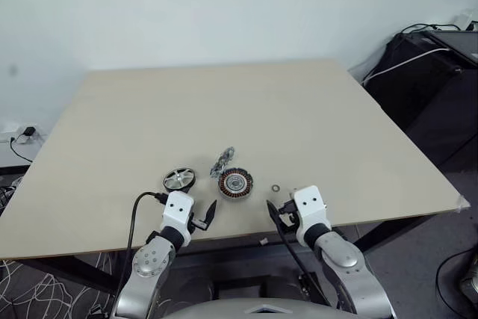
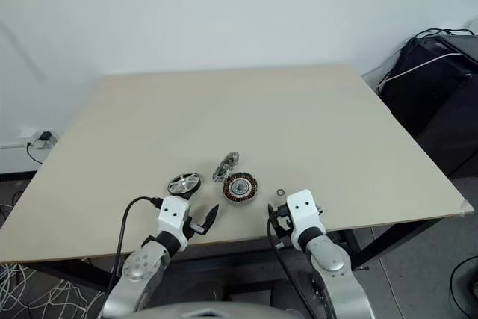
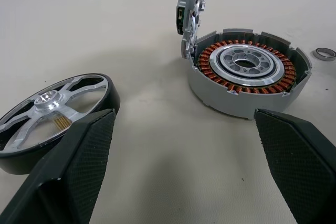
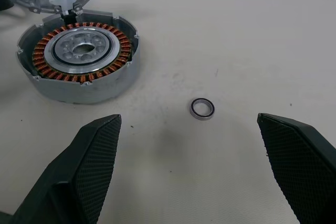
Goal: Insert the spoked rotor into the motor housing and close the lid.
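Lying flat near the front edge of the table [image 1: 112, 125], the spoked rotor [image 1: 179, 179] is sitting just left of the motor housing [image 1: 235, 183] — apart, not touching. Housing lid [image 1: 222, 160] is standing open behind it. Small washer [image 1: 275, 187] is resting right of the housing. Left gripper [image 1: 203, 218] and right gripper [image 1: 278, 216] are both hovering with jaws wide apart — holding nothing.

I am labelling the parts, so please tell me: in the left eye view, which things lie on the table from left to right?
spoked rotor → motor housing → small metal ring
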Controlling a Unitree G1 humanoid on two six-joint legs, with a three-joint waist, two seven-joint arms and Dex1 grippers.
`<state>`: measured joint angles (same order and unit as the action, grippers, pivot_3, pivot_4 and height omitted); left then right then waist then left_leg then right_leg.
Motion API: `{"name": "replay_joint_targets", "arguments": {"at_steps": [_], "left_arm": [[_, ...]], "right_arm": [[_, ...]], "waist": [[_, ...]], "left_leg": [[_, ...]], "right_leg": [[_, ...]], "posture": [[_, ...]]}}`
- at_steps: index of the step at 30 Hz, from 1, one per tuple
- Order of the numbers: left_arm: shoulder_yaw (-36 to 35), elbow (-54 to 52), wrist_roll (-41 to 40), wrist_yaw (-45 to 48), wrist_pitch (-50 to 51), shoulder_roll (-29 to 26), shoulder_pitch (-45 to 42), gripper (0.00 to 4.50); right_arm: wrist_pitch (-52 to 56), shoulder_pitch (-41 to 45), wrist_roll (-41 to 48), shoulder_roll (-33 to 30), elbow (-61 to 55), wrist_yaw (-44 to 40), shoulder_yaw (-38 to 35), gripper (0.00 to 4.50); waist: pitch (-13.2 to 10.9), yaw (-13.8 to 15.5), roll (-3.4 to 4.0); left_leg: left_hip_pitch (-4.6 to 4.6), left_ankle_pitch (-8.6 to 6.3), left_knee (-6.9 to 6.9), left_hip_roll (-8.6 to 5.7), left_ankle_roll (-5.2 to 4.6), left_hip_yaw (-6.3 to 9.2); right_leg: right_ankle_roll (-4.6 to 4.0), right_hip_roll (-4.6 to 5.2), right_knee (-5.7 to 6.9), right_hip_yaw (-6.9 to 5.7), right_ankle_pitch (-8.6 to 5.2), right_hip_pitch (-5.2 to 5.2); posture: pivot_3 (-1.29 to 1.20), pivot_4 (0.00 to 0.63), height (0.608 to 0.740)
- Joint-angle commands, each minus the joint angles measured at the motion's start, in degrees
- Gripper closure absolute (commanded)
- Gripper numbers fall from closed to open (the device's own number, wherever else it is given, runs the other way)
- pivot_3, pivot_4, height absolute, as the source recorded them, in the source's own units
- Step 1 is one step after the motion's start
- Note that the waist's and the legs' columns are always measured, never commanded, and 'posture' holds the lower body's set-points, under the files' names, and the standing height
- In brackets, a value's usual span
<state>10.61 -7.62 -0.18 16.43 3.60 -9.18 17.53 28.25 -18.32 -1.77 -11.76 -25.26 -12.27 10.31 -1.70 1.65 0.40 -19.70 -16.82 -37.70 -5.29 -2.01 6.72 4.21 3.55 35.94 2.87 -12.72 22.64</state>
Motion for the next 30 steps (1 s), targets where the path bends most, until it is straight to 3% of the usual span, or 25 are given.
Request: {"name": "replay_joint_targets", "arguments": {"at_steps": [1,15,30], "left_arm": [[-0.2,-0.6,-0.6,0.3,-0.7,0.0,-0.8,0.03],[-0.3,-2.4,-1.1,-0.4,1.0,0.7,-0.5,0.03],[-0.6,-1.8,-2.7,0.0,2.5,1.3,-0.8,0.03]], "right_arm": [[0.1,0.9,0.0,0.2,-2.2,0.5,-0.3,0.04],[2.5,2.4,-0.3,0.8,-1.3,1.8,-0.4,0.04],[0.4,11.6,1.0,4.3,14.1,3.1,-2.3,0.04]], "waist": [[0.0,0.0,0.00],[0.0,0.0,0.00],[-0.1,-0.1,0.00]], "left_leg": [[0.00,0.00,0.00,0.00,0.00,0.00],[-0.01,0.00,0.00,0.00,0.00,0.00],[-0.01,0.00,0.02,-0.01,0.00,0.00]], "right_leg": [[0.00,0.00,0.00,0.00,0.00,0.00],[0.00,0.00,0.00,0.00,0.00,0.01],[0.03,-0.01,0.00,-0.01,0.03,0.03]], "posture": [[0.00,0.000,0.740],[0.00,0.000,0.740],[0.00,0.000,0.740]]}}
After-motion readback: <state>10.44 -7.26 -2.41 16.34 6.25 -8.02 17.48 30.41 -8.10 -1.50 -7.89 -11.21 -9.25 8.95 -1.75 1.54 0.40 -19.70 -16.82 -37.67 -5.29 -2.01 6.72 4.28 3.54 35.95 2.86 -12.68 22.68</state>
